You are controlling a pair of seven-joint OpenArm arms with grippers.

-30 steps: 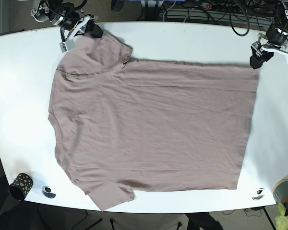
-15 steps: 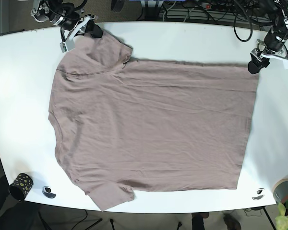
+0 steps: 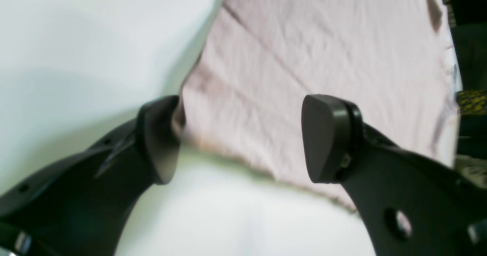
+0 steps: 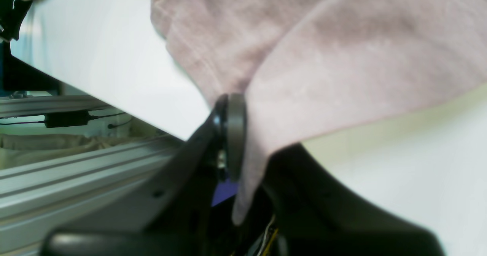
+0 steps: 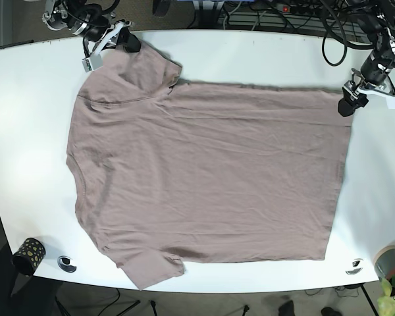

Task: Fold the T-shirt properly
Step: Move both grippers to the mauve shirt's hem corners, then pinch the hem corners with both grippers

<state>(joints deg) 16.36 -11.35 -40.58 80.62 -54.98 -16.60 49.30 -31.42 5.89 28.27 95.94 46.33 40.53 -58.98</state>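
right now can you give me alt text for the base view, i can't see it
A mauve T-shirt lies spread flat on a white table, collar to the left. The right gripper pinches the far sleeve at top left, and the left gripper sits at the shirt's far hem corner at top right.

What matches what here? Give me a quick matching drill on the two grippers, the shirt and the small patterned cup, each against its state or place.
Column 1:
1. left gripper
2. right gripper
3. T-shirt
4. patterned cup

Column 2:
A. spread flat on the table
B. shut on a sleeve
C. near the table's front edge, clear of the cloth
D. open at the hem corner

Pairs: 1-D, 2-B, 3-A, 4-C
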